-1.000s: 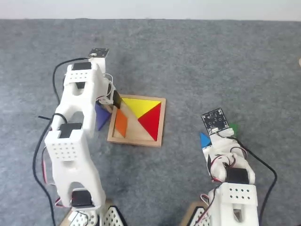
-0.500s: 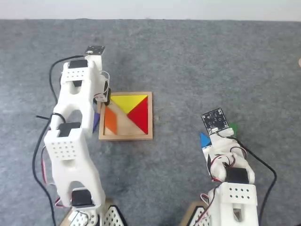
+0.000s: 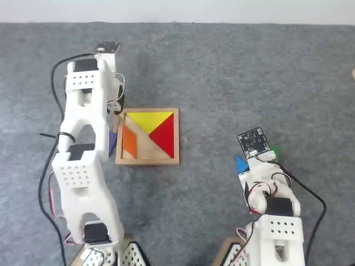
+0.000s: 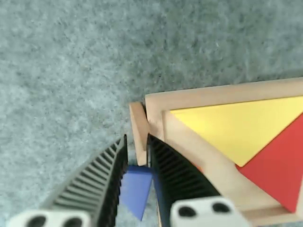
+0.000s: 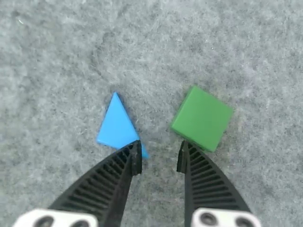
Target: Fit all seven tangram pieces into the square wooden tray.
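The square wooden tray holds a yellow triangle, a red triangle and an orange parallelogram. A dark blue piece lies on the carpet outside the tray's left edge. My left gripper hangs at the tray's far-left corner, open by a narrow gap, over a small wood-coloured strip. My right gripper is open above the carpet, between a light blue triangle and a green square.
Grey carpet covers the whole table. The left arm stretches along the tray's left side. Open carpet lies between the tray and the right arm, and beyond the tray on the far side.
The tray slid left and turned square with the left gripper at its corner. The left arm then drew back toward the far side. The right arm kept still.
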`<state>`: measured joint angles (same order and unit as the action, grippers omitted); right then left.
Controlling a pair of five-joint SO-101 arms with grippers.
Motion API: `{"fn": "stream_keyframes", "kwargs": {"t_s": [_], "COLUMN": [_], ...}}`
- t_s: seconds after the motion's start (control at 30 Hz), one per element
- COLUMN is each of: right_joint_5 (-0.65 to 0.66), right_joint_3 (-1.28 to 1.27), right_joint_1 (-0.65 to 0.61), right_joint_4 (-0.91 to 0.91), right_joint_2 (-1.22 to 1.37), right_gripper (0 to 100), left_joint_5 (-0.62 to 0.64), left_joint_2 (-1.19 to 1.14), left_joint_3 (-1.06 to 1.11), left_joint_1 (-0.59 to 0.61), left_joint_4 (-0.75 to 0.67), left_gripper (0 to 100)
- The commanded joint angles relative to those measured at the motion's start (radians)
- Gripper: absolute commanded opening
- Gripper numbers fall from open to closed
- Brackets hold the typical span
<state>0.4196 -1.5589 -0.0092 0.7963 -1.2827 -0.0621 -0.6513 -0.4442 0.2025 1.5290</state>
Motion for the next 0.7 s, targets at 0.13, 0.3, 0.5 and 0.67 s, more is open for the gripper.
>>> {"fn": "stream_keyframes", "kwargs": {"t_s": [0.13,0.3,0.5,0.67], "right_joint_5": [0.014,0.014,0.014,0.014], "right_joint_3": [0.021,0.021,0.021,0.021], "right_joint_1": [-0.001,-0.001,0.001,0.001], "right_joint_4": [-0.012,-0.013,-0.007,-0.008], "right_joint_2": [-0.016,-0.016,-0.016,-0.016], "right_gripper": [14.4,14.4,14.4,14.4], "left_joint_5": [-0.011,-0.017,-0.032,-0.060], "left_joint_2": [0.014,0.014,0.012,0.012], "left_joint_3": [-0.045,-0.033,0.045,0.104], "left_joint_1": [-0.009,-0.015,-0.009,0.000], "left_joint_4": [0.048,0.063,-0.023,-0.069], "left_gripper": [15,22,18,14]}}
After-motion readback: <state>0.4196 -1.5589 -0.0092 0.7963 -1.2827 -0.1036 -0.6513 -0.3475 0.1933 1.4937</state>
